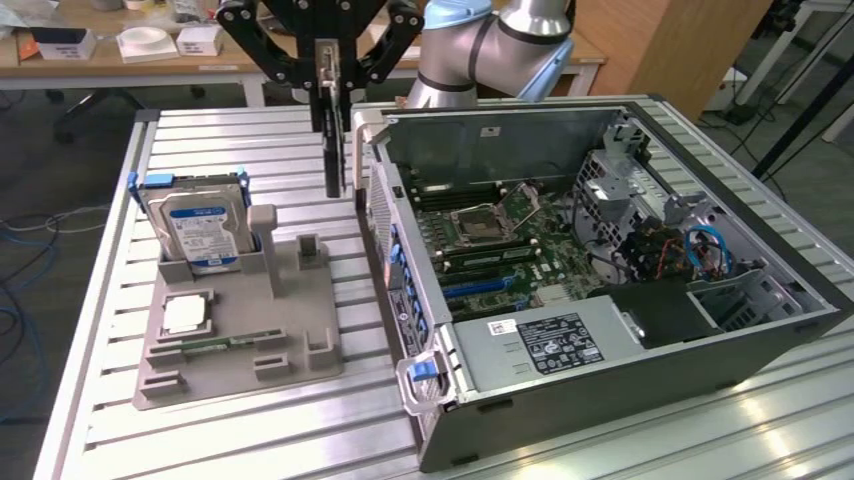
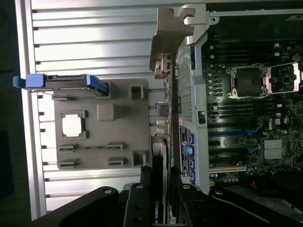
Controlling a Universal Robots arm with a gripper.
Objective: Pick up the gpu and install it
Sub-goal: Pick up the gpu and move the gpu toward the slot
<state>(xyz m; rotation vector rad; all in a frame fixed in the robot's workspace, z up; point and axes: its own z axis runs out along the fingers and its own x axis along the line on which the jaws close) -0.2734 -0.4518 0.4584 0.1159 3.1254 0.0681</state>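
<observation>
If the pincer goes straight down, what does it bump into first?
The pincer holds the gpu, which hangs below it, so the card would touch first: probably the slatted table, in the gap between the grey tray and the computer case. Depth is unclear.

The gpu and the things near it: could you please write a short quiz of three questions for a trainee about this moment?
1. True or false: the gpu lies flat on the table.
2. What stands upright in the grey holder? A) the hard drive with a blue label B) the gpu C) a keyboard
3. Fill in: the gripper holds the gpu on edge, between the grey holder and the open ____.
Key: 1 false, it hangs in the gripper above the table. 2 A. 3 computer case.
</observation>
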